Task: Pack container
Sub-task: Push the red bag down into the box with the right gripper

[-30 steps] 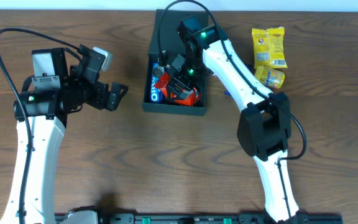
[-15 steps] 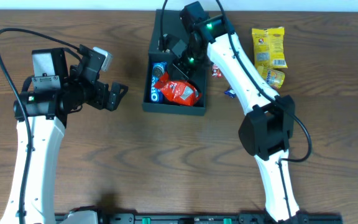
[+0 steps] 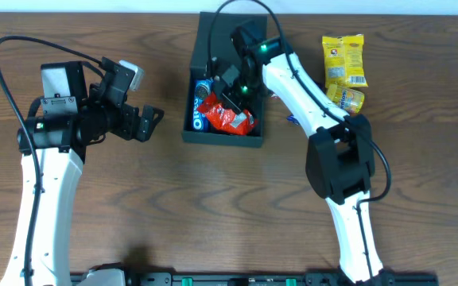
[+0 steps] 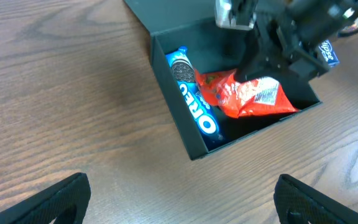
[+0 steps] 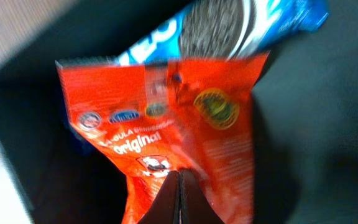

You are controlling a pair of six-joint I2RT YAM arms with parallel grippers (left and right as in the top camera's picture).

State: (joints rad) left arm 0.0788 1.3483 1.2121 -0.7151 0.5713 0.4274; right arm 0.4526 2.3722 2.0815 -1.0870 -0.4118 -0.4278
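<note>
Dark brown wooden surface point(image 3: 133, 206), with streaky grain and a soft, low sheen. Matt black rigid square container point(image 3: 221, 137), its walls smooth and dull. Crinkled red foil snack packet point(image 3: 230, 119), glossy and catching light. Blue plastic biscuit wrapper point(image 3: 199, 121), smooth and shiny. Yellow snack packets point(image 3: 344, 60), glossy film.

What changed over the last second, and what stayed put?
The right gripper pulled back toward the far end of the container, then returned over the red packet, its jaws going from open to shut; whether they pinch the packet is unclear. The left gripper stayed open and still; the blue cookie pack and yellow packets did not move.
</note>
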